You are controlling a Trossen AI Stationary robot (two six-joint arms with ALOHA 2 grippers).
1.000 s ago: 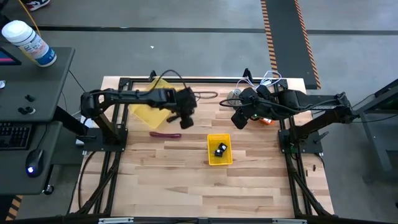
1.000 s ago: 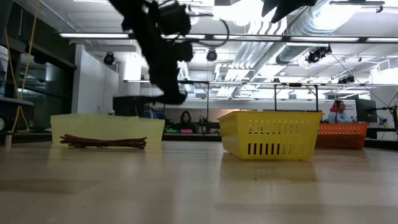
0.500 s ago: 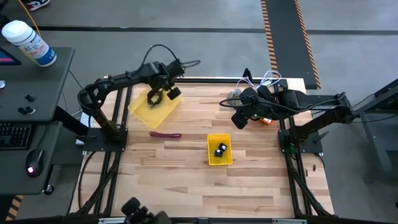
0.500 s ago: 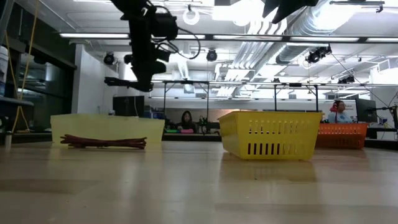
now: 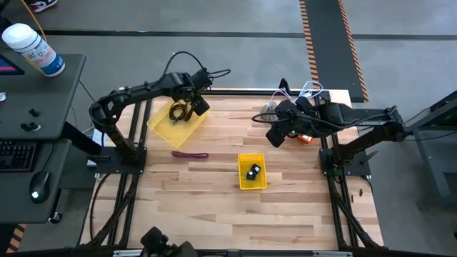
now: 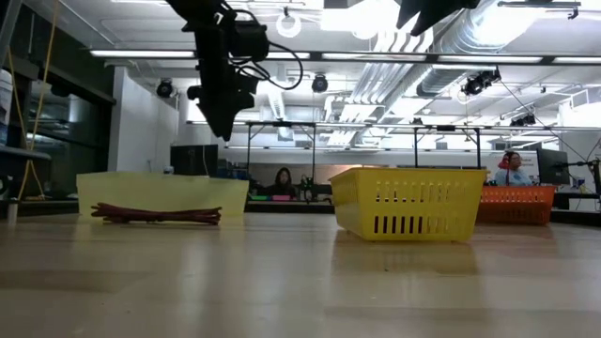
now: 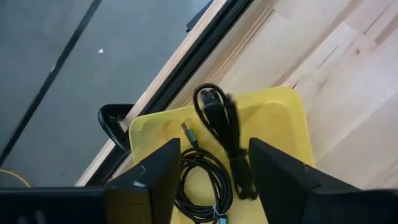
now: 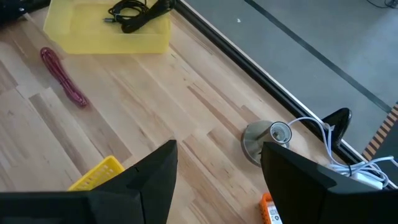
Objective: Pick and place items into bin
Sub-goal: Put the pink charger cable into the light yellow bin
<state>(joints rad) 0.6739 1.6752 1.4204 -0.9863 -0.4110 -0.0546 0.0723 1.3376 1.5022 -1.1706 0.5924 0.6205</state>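
A coiled black cable (image 7: 217,134) lies inside the shallow yellow bin (image 5: 166,128) at the table's far left, also seen as the cable (image 5: 176,112). My left gripper (image 7: 214,149) hangs open just above it, one finger to each side, touching nothing; the low view shows this gripper (image 6: 218,120) well above the bin wall (image 6: 160,194). A bundled red cable (image 5: 189,154) lies flat on the wood near the bin. Two tiny black blocks (image 5: 253,171) sit in a small yellow basket (image 5: 243,184). My right gripper (image 8: 217,186) is open and waits over the table's far right. No white packets show.
A grey metal cone (image 8: 261,140) stands near the far edge, with white cords (image 8: 336,146) beyond it and an orange item (image 5: 307,139) under the right arm. Bare wood fills the table's near half. People (image 6: 280,180) sit in the room behind.
My left gripper has risen and shifted toward the far left edge and now hangs over the yellow bin. The black cable, earlier trailing beside the gripper, now lies coiled in the bin. The right arm has kept still.
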